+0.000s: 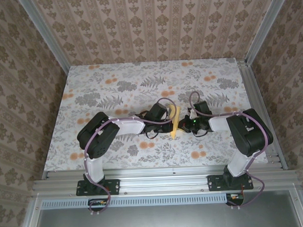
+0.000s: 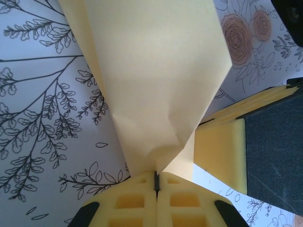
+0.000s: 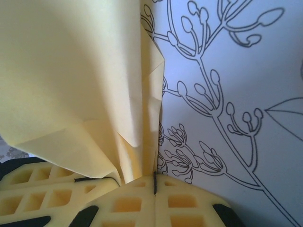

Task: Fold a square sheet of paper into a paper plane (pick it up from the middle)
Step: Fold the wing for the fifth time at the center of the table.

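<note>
The pale-yellow sheet of paper (image 1: 173,123) is folded into a slim pointed shape and stands on edge at the table's middle, between both grippers. My left gripper (image 1: 166,122) reaches it from the left and my right gripper (image 1: 183,124) from the right. In the left wrist view the folded paper (image 2: 156,71) fans upward from my left gripper (image 2: 156,182), whose yellow foam jaws are shut on its lower corner. In the right wrist view creased layers of the paper (image 3: 71,80) rise from my right gripper (image 3: 155,182), also shut on it. The folds' far ends are out of frame.
The table (image 1: 116,90) carries a floral cloth with grey leaves and orange flowers. Patterned walls and aluminium rails (image 1: 255,97) close it in on three sides. The right gripper's foam pad (image 2: 222,151) sits close beside the left gripper, and the left gripper's pad (image 3: 33,187) close beside the right.
</note>
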Robot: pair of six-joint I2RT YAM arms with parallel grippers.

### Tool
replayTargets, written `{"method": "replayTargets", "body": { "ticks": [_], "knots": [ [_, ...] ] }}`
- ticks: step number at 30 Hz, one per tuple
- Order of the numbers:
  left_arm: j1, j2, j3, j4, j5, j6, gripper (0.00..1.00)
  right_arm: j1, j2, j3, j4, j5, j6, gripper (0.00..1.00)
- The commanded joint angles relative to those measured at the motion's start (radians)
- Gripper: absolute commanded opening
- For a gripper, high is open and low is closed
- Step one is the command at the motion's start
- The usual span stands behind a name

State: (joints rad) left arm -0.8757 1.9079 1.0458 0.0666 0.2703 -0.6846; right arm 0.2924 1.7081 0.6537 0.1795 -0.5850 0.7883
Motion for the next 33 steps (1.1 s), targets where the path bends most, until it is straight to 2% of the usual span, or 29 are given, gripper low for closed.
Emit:
{"method": "replayTargets", "body": {
  "ticks": [1, 33],
  "knots": [
    [0.009, -0.012, 0.027, 0.041, 0.023, -0.027, 0.00, 0.006, 0.030, 0.008, 0.000, 0.008, -0.008, 0.00],
    [0.009, 0.067, 0.081, 0.038, 0.065, -0.044, 0.00, 0.008, 0.042, -0.007, 0.037, -0.009, -0.002, 0.00]
  ]
}}
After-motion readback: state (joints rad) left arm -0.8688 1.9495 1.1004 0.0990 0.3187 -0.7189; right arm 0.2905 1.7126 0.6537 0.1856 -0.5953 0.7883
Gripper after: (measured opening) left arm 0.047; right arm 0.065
